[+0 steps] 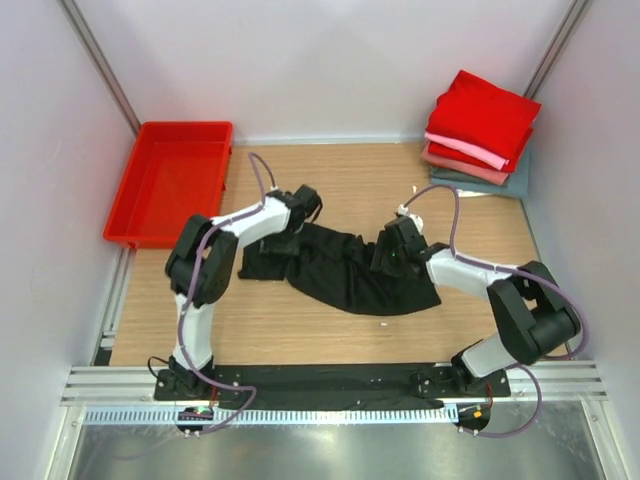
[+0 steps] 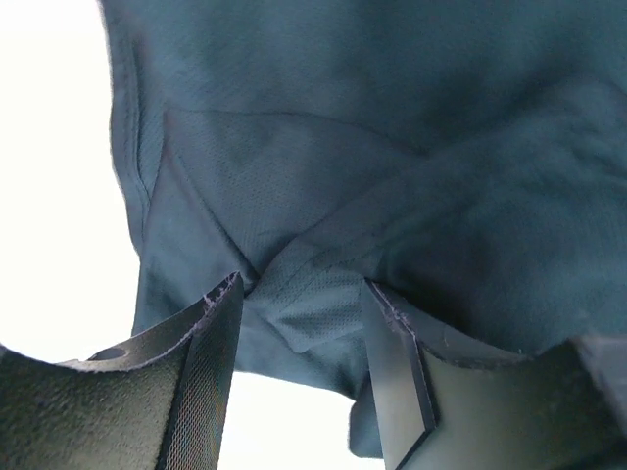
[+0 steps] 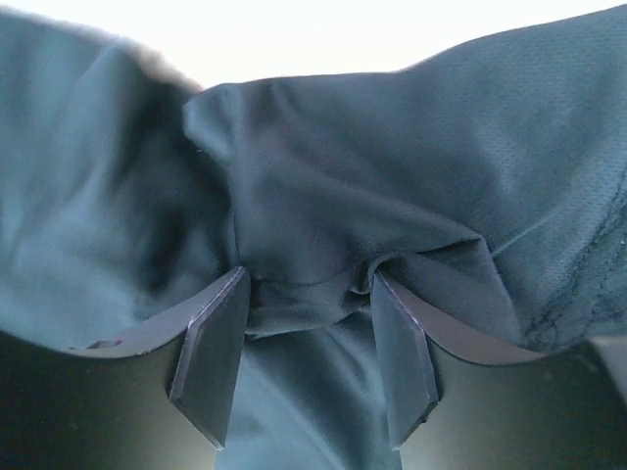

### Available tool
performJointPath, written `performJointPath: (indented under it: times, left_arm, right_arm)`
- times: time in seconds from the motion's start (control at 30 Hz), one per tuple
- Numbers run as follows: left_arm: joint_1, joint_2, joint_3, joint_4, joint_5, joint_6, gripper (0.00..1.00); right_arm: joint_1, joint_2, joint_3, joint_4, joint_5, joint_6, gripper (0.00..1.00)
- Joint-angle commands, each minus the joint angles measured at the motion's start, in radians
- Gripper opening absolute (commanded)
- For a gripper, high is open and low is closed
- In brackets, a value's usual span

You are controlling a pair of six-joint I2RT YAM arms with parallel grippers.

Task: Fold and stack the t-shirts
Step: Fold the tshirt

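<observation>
The black t-shirt (image 1: pixel 345 268) lies crumpled on the wooden table between the two arms. My left gripper (image 1: pixel 288 232) is at its left end. In the left wrist view its fingers (image 2: pixel 211 372) pinch a fold at the hem of the dark cloth (image 2: pixel 313 304). My right gripper (image 1: pixel 392 255) is at the shirt's upper right. Its fingers (image 3: pixel 404 352) squeeze a bunched fold of the cloth (image 3: pixel 309 294). A stack of folded t-shirts (image 1: pixel 482 135), bright red on top, then pink, dusty-rose and grey-teal, sits at the back right corner.
A red plastic tray (image 1: pixel 170 180) stands at the back left, partly off the table. White walls close in the back and sides. Bare wood shows in front of the shirt (image 1: pixel 300 335) and behind it (image 1: pixel 350 185).
</observation>
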Motion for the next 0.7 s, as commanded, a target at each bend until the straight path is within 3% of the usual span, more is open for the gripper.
performJointPath:
  times: [0.0, 0.07, 0.1, 0.13, 0.2, 0.23, 0.3, 0.37, 0.47, 0.53, 0.67]
  left_arm:
    - [0.071, 0.168, 0.224, -0.01, -0.024, 0.045, 0.54]
    - [0.089, 0.29, 0.381, -0.067, -0.034, 0.097, 0.54]
    - [0.092, 0.336, 0.582, -0.123, -0.029, 0.119, 0.54]
    - [0.095, 0.457, 0.684, -0.151, -0.011, 0.143, 0.54]
    - [0.095, 0.588, 0.929, -0.245, 0.032, 0.231, 0.53]
    - [0.095, 0.702, 1.184, -0.285, 0.093, 0.258, 0.53]
    - [0.088, 0.76, 1.353, -0.316, 0.135, 0.315, 0.54]
    - [0.078, 0.658, 1.258, -0.243, 0.166, 0.347, 0.59]
    - [0.078, 0.424, 0.967, -0.022, 0.207, 0.354, 0.72]
    - [0.078, 0.352, 0.935, 0.008, 0.213, 0.355, 0.75]
    - [0.078, 0.282, 1.068, -0.154, 0.172, 0.346, 0.79]
  right_arm:
    - [0.122, -0.028, -0.151, -0.105, -0.091, 0.17, 0.58]
    - [0.277, -0.102, -0.197, -0.08, -0.126, 0.305, 0.58]
    - [0.339, -0.122, -0.203, -0.063, -0.119, 0.36, 0.58]
    - [0.483, -0.151, -0.201, -0.05, -0.109, 0.44, 0.58]
    - [0.599, -0.139, -0.147, -0.039, -0.067, 0.477, 0.59]
    - [0.645, -0.11, -0.108, -0.065, -0.045, 0.479, 0.59]
    - [0.731, -0.092, 0.019, -0.174, 0.03, 0.453, 0.62]
    - [0.772, -0.114, 0.114, -0.269, 0.09, 0.433, 0.65]
    - [0.773, -0.163, 0.212, -0.364, 0.17, 0.399, 0.71]
    - [0.773, -0.18, 0.301, -0.427, 0.237, 0.352, 0.76]
    - [0.736, -0.206, 0.414, -0.546, 0.395, 0.266, 0.8]
